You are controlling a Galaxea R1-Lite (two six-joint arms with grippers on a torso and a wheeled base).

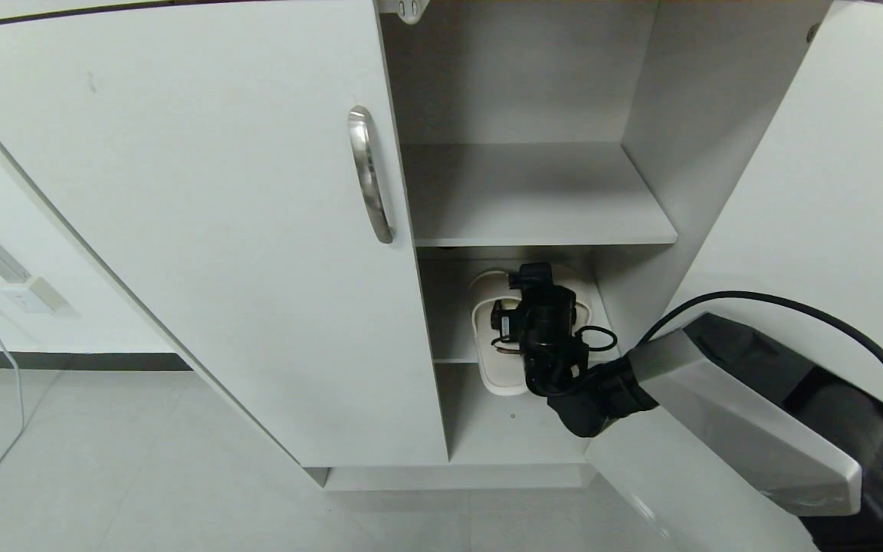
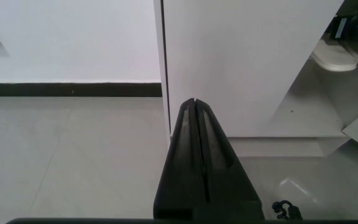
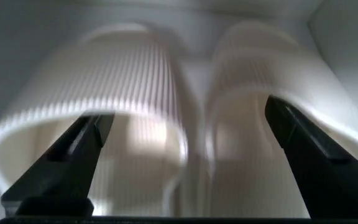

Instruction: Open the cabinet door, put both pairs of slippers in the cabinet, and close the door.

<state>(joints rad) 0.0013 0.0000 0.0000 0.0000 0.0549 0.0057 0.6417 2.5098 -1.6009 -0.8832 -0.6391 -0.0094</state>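
— We are looking at a pale tiled floor [image 1: 127, 475] running under a white cabinet [image 1: 687, 115]. Where are the slippers lying?
— We are seeing one white pair of slippers [image 1: 500, 377] sitting side by side on the cabinet's lower shelf, heels poking over its front edge.
— And the right gripper [image 3: 185, 115]?
— It is hovering inside the cabinet just over that pair, fingers [image 3: 61, 168] spread wide, gripping nothing.
— The doors?
— The cabinet's right door [image 1: 832, 192] is standing open; its left door [image 1: 181, 230], carrying a metal handle [image 1: 369, 176], is sitting shut.
— The left gripper [image 2: 194, 107]?
— It is hanging low outside the cabinet, before the left door's bottom corner, fingers pressed together on nothing.
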